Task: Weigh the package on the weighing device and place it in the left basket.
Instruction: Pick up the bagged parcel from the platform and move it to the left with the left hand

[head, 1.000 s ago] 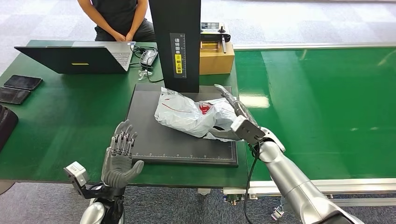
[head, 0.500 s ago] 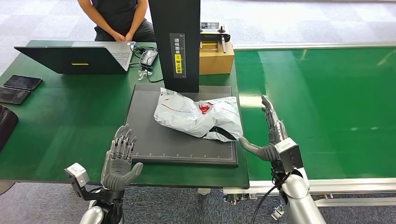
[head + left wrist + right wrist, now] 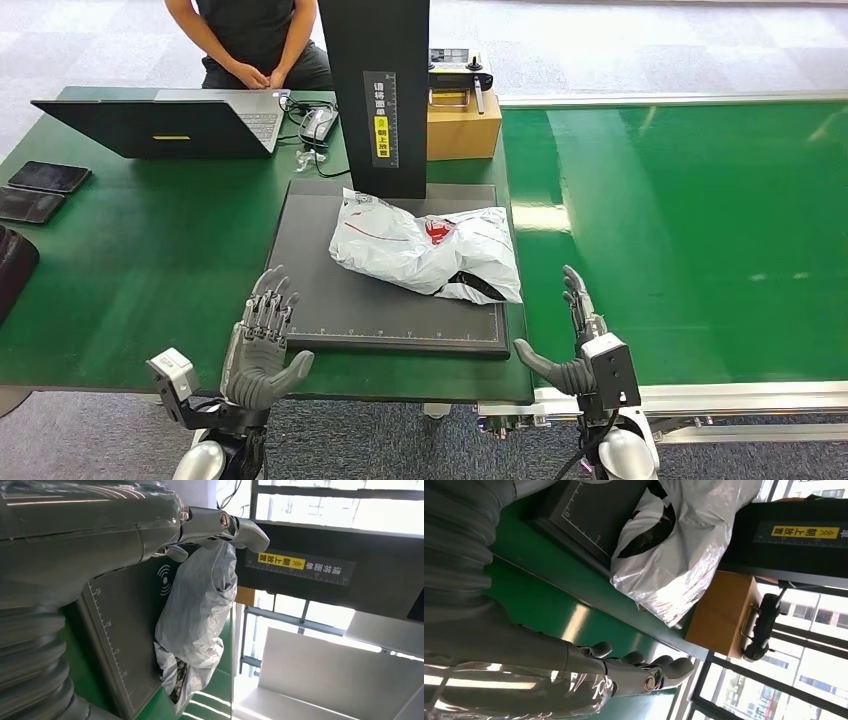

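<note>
On the weighing platform: the white plastic package (image 3: 425,252) lies crumpled on the black scale plate (image 3: 330,300), toward the plate's right half, just in front of the black upright column (image 3: 375,95). One corner of the bag reaches the plate's right edge.

Right hand: the right hand (image 3: 578,345) is open, fingers apart and pointing up, holding nothing. It sits low at the near table edge, well apart from the package.

Change, right hand: a second ago this hand was against the bag's right side; half a second ago it was already free beside the plate; now it has drawn back further toward the body. The package has kept its place on the plate since the release.

Left hand: the left hand (image 3: 262,340) is open and empty, fingers spread, raised at the plate's near left corner. It has barely shifted over the last second.

Meaning for the task: judged from the layout, the package has been set down and is being weighed with both hands off it, so nothing biases the reading. Weighing step likely in hand; the transfer to the left basket is not yet begun.

Next move, judgement: the left hand is the nearer to reach across the plate; thin loose film may slip or bunch in the grip.

Surroundings: green table (image 3: 130,250); laptop (image 3: 165,125) at the far left; cardboard box (image 3: 464,125) behind the column; a seated person (image 3: 250,40) beyond the table.
</note>
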Controlling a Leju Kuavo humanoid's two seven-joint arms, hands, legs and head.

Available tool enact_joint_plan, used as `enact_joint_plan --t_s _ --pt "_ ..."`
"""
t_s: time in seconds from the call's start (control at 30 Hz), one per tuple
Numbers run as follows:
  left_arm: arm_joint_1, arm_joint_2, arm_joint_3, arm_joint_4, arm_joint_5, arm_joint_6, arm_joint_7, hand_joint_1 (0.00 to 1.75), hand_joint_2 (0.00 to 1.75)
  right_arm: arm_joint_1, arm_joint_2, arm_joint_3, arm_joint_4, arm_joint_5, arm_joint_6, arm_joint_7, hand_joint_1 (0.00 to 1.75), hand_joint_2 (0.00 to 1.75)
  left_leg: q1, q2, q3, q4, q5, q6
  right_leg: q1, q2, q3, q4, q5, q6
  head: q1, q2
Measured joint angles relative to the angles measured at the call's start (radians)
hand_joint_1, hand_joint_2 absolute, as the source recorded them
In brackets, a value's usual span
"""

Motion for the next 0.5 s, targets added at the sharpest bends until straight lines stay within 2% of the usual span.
enact_joint_plan --t_s 0.5 --pt "-0.02 -0.005 -0.007 0.0 -0.014 -0.011 -0.002 0.0 1.75 0.013 0.045 -0.029 -0.009 0.024 0.047 0.029 0.0 1.75 0.0 0.0 0.0 0.0 0.0 0.0 0.0 0.0 0.0 0.0 0.0 0.0 0.0 0.0"
